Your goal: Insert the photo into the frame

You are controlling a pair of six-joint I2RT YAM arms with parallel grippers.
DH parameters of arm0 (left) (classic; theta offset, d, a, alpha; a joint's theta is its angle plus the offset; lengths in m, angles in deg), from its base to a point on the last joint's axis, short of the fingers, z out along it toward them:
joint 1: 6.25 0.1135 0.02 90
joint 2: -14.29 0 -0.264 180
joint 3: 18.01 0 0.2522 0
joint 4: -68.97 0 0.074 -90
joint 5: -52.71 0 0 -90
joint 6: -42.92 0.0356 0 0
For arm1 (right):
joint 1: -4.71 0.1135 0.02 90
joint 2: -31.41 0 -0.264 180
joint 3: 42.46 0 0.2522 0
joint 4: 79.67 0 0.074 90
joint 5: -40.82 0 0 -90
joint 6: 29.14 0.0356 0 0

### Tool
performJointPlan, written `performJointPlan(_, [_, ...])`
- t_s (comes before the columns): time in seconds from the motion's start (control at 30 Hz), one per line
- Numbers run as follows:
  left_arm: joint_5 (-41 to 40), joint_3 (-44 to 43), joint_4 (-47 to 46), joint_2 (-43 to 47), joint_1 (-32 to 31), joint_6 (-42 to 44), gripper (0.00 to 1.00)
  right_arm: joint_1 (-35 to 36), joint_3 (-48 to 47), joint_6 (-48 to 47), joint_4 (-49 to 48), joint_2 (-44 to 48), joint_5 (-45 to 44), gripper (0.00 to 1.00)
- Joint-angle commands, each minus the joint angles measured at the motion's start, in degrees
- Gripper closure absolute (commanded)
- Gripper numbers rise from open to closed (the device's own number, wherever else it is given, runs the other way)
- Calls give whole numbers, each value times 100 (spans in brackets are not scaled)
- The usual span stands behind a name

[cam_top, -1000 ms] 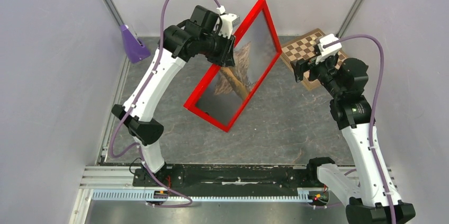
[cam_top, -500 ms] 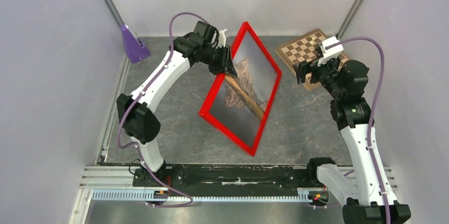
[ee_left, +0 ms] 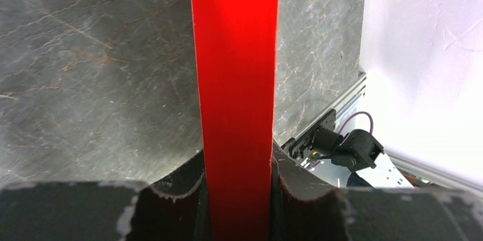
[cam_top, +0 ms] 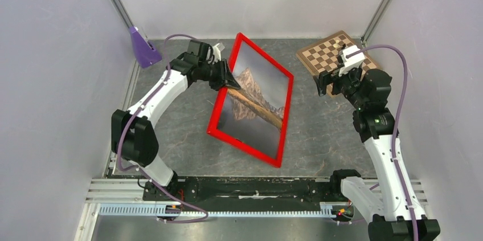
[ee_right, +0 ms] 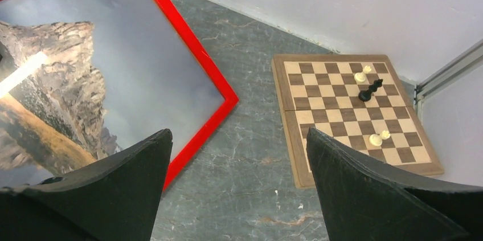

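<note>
Grey, stone-patterned bench [cam_top: 319, 138] fills the middle of the top view. Over its centre is the frame [cam_top: 286, 120], a thin red rectangle turned diagonally and facing up. It looks tilted, with its left long edge raised and its lower right edge down near the bench. Whether that low edge touches the surface cannot be told.

The photo [cam_top: 256, 104] sits inside the frame with its picture side showing: a rocky peak mirrored in water under a grey sky. It reaches the red border on every side that shows, so the main step, getting the photo into the frame, appears done. Whether anything fastens it from behind is hidden.

A chessboard [cam_top: 324, 56] lies in the upper right, well apart from the frame.

The left hand [cam_top: 226, 77] pinches the frame's left long edge, and the wrist view shows the red bar clamped between its fingers. The right hand [cam_top: 326, 83] hangs spread wide and empty between the frame and the chessboard.

A few chess pieces [ee_right: 370, 89] stand on the chessboard.

What seems left is to lay the frame flat and let go.
</note>
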State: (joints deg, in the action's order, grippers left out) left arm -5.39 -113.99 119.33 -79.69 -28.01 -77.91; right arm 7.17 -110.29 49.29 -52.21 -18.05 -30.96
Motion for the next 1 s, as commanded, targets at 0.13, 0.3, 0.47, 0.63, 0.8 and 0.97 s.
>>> performJointPlan(0.13, [-580, 869, -1391, 120, 495, 536, 98, -16, 377, -12, -413, -61, 185, 9])
performJointPlan(0.3, [-846, 1366, -1652, -110, 525, 592, 95, -16, 855, -127, -674, -146, 378, 8])
performJointPlan(0.47, [-935, 1710, -1861, -484, 602, 527, 92, -14, 1430, -230, -999, -388, 567, 9])
performJointPlan(0.63, [-426, 2292, -2692, -706, 653, 231, 89, -15, 2332, -240, -1908, -396, 932, 9])
performJointPlan(0.8, [60, 2721, -3560, -1004, 698, -110, 86, -16, 2874, -162, -2490, -604, 1312, 9])
performJointPlan(0.97, [407, 2867, -4086, -1475, 760, -381, 80, -18, 3029, -105, -2710, -1103, 1299, 9])
